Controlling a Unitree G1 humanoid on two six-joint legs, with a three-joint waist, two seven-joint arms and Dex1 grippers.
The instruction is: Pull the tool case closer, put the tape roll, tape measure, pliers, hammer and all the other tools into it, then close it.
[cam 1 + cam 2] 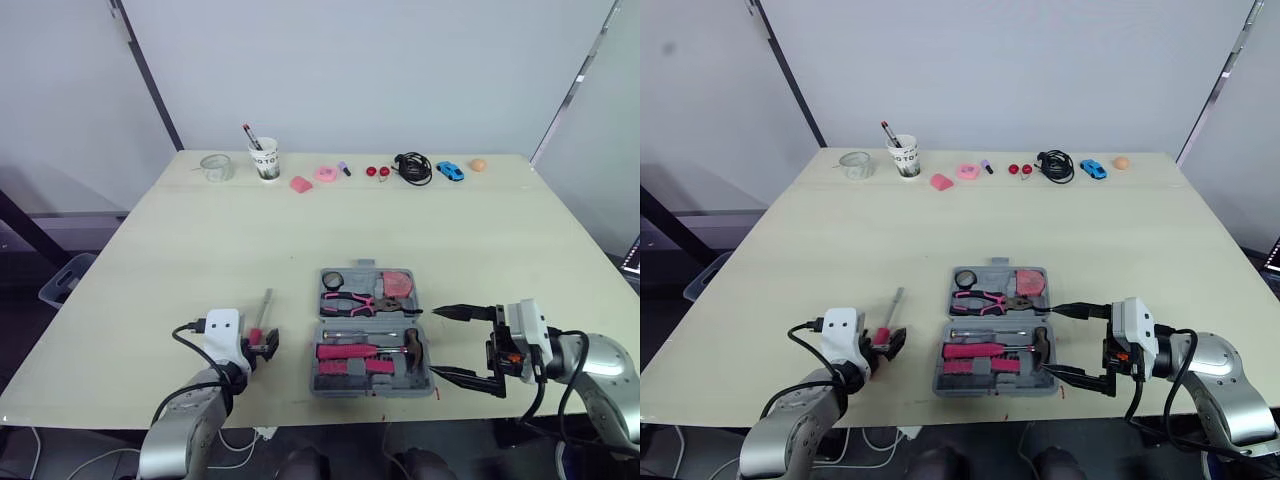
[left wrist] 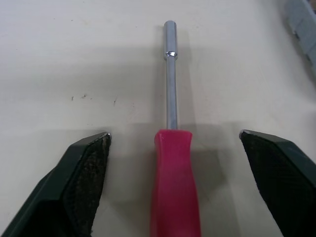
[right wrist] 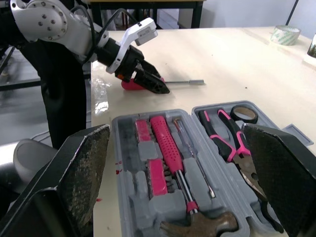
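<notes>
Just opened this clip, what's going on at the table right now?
The robot is packing tools. The grey tool case lies open on the table in front of it, already holding the pliers, the hammer and a tape roll among other tools. A red-handled screwdriver lies on the table to the case's left; the left gripper is open with a finger on either side of the handle, not yet closed on it. The right gripper is open at the case's right edge, holding nothing.
</notes>
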